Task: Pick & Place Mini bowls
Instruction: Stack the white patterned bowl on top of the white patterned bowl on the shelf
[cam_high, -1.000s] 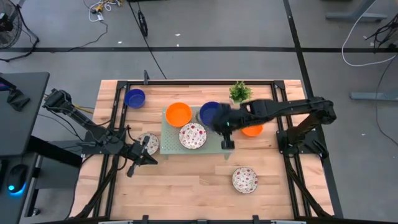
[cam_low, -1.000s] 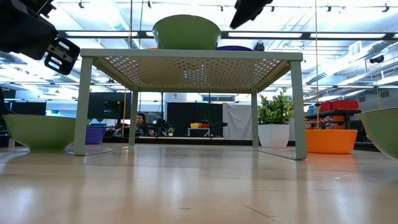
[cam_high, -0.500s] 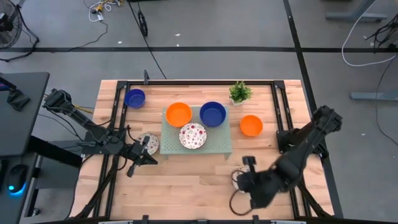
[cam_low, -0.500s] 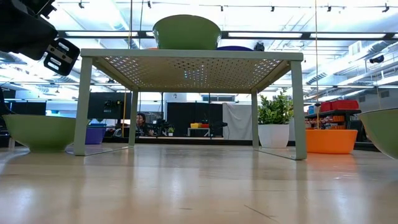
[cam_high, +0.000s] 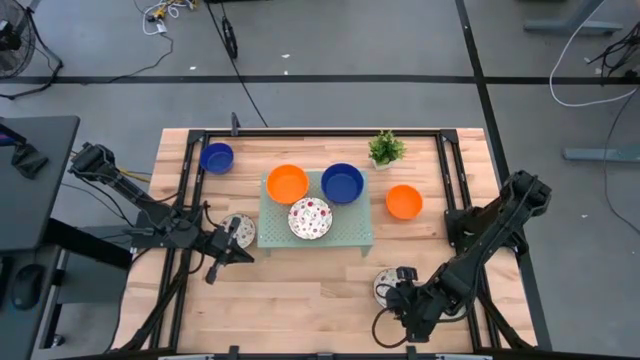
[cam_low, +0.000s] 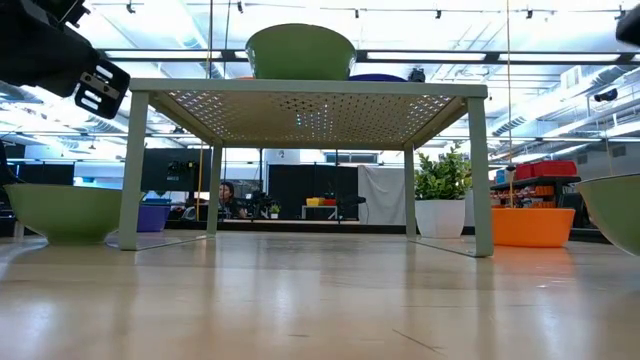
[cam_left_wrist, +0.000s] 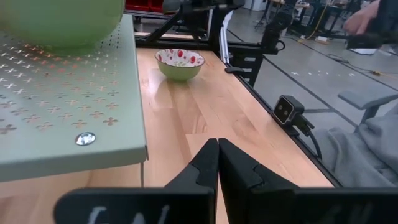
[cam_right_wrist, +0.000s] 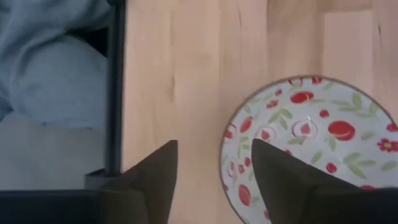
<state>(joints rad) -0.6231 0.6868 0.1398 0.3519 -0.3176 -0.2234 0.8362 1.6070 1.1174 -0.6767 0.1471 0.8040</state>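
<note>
A pale green tray (cam_high: 352, 236) carries an orange bowl (cam_high: 288, 183), a dark blue bowl (cam_high: 342, 183) and a red-speckled white bowl (cam_high: 310, 218). Another blue bowl (cam_high: 216, 157) sits at the far left and another orange bowl (cam_high: 404, 201) right of the tray. My left gripper (cam_high: 243, 243) (cam_left_wrist: 217, 149) is shut beside a speckled bowl (cam_high: 237, 229). My right gripper (cam_right_wrist: 214, 155) (cam_high: 402, 296) is open and points down over the near rim of a speckled bowl (cam_right_wrist: 311, 143) (cam_high: 385, 285), one finger over its inside and one outside. My right gripper's fingers (cam_right_wrist: 277, 171) stand astride the speckled bowl's rim (cam_right_wrist: 231, 140) from above, pointing down. I cannot tell whether they touch it. The bowl sits upright on the table.
A small potted plant (cam_high: 386, 148) stands behind the tray at the far side. The table's black frame rail (cam_right_wrist: 115, 93) runs close to the right gripper at the near edge. Bare wood (cam_high: 300, 285) lies in front of the tray.
My right gripper has swung from above the tray beside the dark blue bowl toward the table's near edge, and now hangs over the near-right speckled bowl. The bowls have stayed where they were.
</note>
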